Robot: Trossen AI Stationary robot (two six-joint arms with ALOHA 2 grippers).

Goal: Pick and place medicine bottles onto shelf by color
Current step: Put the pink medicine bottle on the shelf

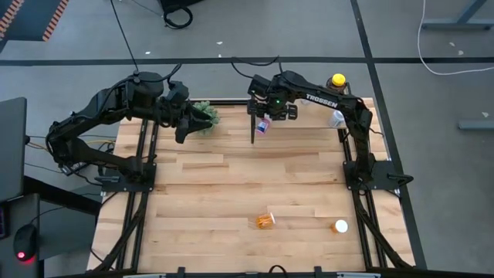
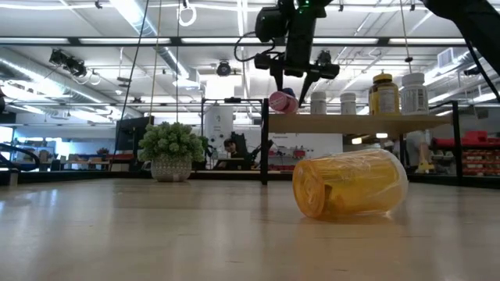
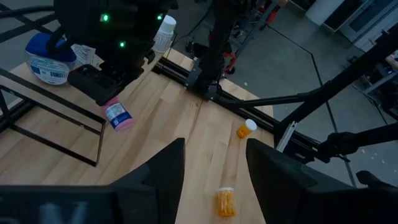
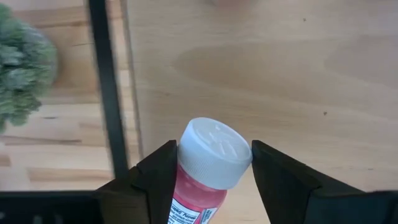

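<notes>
Pink bottle (image 1: 264, 125) hangs in my right claw (image 1: 266, 123) over the shelf's (image 1: 309, 123) left end.

From above, my left claw (image 1: 185, 123) waits by the plant (image 1: 205, 116); an orange bottle (image 1: 265, 221) and a white-capped one (image 1: 340, 226) lie well apart near the table's front edge. At table height, the pink bottle tilts just above the shelf board, white bottles (image 2: 318, 102) standing farther along. My left wrist view shows my left fingers apart, empty, and a blue bottle (image 3: 46, 57) on the shelf. My right wrist view shows both fingers clamped on the sides of the white cap (image 4: 214, 152). I judge it light, stiff, slick plastic; gripping the ridged cap should stop slipping.
</notes>
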